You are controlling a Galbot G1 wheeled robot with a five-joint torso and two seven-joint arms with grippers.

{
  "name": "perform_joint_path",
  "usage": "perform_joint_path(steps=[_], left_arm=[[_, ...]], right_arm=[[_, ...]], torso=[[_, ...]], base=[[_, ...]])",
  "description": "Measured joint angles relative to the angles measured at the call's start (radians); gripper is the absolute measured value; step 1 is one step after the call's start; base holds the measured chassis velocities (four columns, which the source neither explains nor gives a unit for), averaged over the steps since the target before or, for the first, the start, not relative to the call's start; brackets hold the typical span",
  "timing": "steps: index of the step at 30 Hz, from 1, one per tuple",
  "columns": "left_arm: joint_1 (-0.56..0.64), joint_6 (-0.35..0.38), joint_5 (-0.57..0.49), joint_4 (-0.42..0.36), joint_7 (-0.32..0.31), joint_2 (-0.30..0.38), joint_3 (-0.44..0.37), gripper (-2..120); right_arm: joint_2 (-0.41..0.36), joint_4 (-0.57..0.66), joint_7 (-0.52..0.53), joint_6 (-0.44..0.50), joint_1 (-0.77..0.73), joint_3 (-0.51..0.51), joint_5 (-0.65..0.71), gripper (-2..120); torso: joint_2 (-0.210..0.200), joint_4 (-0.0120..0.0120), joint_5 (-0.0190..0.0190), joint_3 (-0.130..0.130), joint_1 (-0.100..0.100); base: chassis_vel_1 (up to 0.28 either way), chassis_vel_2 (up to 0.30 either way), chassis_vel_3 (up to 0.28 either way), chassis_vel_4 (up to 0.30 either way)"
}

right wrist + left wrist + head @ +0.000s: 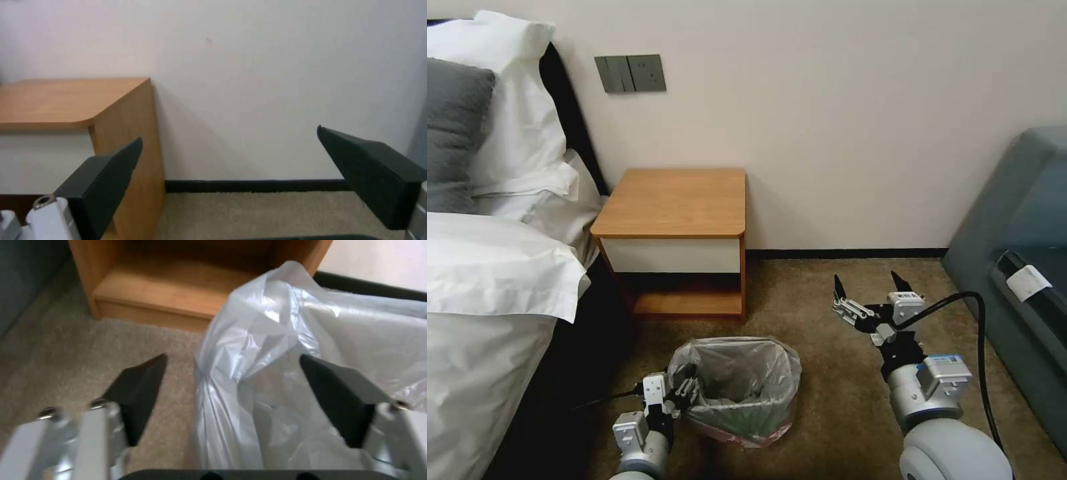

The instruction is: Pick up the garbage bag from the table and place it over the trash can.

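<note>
Garbage bag (740, 380) drapes the trash can (730, 408) between the left gripper's (231, 373) spread fingers; the right gripper (872, 287), spread, faces table (674, 200) and wall (840, 120).

White bed (487, 280) left; grey sofa (1020, 267) right; wall switches (630, 73); carpet (840, 413).
</note>
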Motion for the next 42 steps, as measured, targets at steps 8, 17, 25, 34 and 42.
perform_joint_path(steps=[8, 17, 25, 34, 42], left_arm=[[0.020, -0.018, 0.106, -0.039, 0.038, 0.003, -0.033, 100], [0.070, -0.249, 0.247, -0.143, 0.144, 0.010, -0.117, 100], [0.172, -0.367, 0.275, -0.253, 0.119, 0.008, -0.150, 100], [0.373, -0.451, 0.163, -0.317, 0.103, -0.022, -0.267, 100], [0.398, -0.447, 0.096, -0.336, 0.135, -0.040, -0.321, 100]], right_arm=[[0.006, 0.009, 0.008, 0.006, -0.010, -0.033, -0.006, 100], [0.046, -0.007, -0.054, 0.185, -0.099, -0.017, -0.092, 100], [0.071, -0.042, -0.072, 0.351, -0.221, 0.050, -0.197, 100], [0.107, -0.051, -0.060, 0.462, -0.305, 0.079, -0.202, 100], [0.134, -0.083, -0.092, 0.503, -0.313, 0.111, -0.189, 100]], torso=[[0.000, 0.0000, 0.0000, 0.000, 0.000], [0.000, -0.0003, -0.0001, 0.000, 0.000], [0.000, -0.0003, -0.0001, 0.000, 0.000], [0.000, 0.0000, 0.0001, 0.000, 0.000], [0.000, 0.0000, -0.0001, 0.000, 0.000]], base=[[0.000, 0.000, 0.000, 0.000], [0.000, 0.000, 0.000, 0.000], [0.000, 0.000, 0.000, 0.000], [0.000, 0.000, 0.000, 0.000], [0.000, 0.000, 0.000, 0.000]])
